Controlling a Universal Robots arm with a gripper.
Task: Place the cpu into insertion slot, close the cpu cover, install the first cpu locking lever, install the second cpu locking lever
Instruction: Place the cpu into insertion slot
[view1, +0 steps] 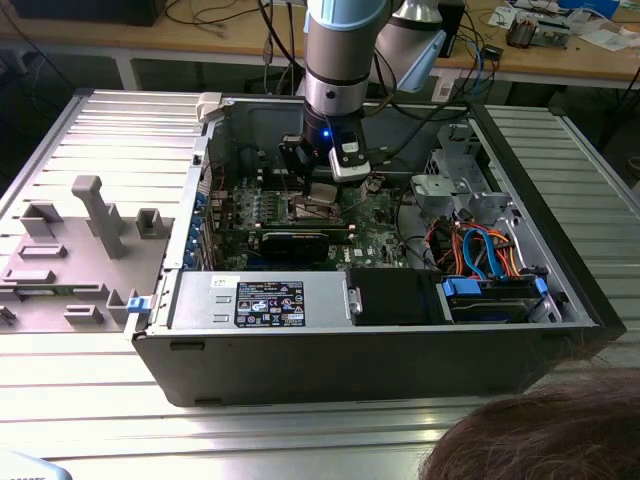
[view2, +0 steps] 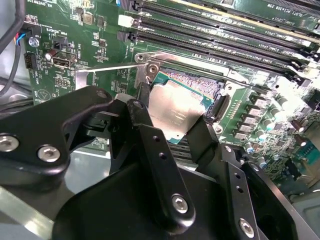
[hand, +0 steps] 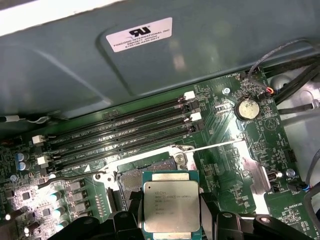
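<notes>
1. Gripper is clamped on the cpu. Fingers pinch two opposite edges, which leaves the metal top bare and the underside free to drop in.
2. Cpu hangs over the insertion slot, on the circuit board just beside the memory slots. Part of the socket is uncovered, so it's likely not seated.
3. Locking lever is swung out, leaving the slot open.

The arm points straight down, its gripper clamped on the cpu.
</notes>
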